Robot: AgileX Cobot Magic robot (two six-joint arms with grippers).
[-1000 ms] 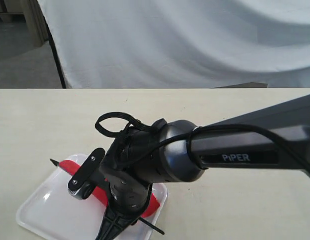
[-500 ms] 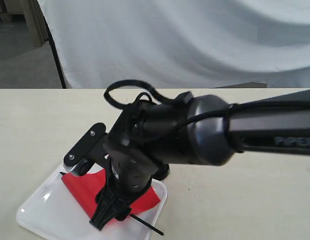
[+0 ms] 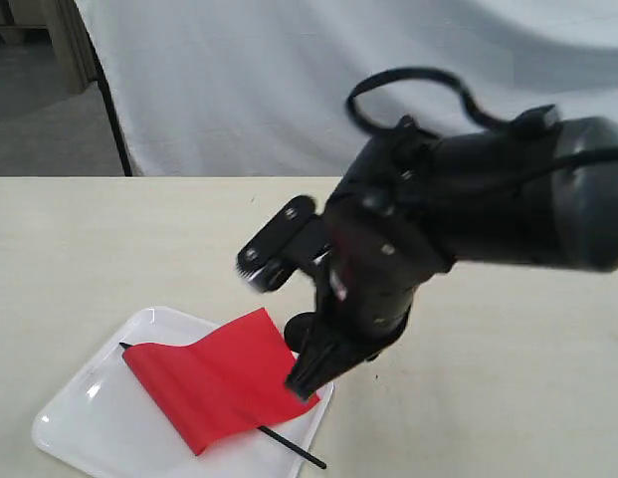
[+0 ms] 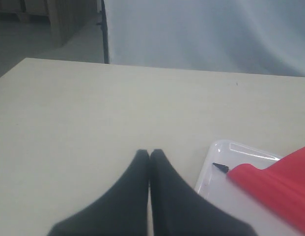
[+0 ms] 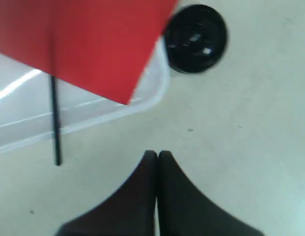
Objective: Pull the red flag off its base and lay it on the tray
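Note:
The red flag (image 3: 219, 383) lies flat on the white tray (image 3: 75, 423), its black stick (image 3: 294, 453) poking over the tray's near rim. Free of the flag, my right gripper (image 3: 301, 382) hangs shut and empty just above the tray's right corner. Behind its fingers peeks the black base (image 3: 299, 327). In the right wrist view the gripper (image 5: 157, 154) is over bare table, apart from the flag (image 5: 88, 44), the tray (image 5: 93, 115) and the base (image 5: 195, 38). My left gripper (image 4: 150, 153) rests shut and empty beside the tray (image 4: 216, 189) and the flag (image 4: 280, 184).
A white cloth backdrop (image 3: 338, 80) hangs behind the pale table (image 3: 508, 398). A dark pole (image 3: 109, 110) stands at the back left. The right arm's bulky wrist and cable loop fill the upper right of the exterior view.
The right gripper has risen and swung right, away from the tray, leaving the flag behind. The flag's cloth has unrolled and now lies spread over the tray.

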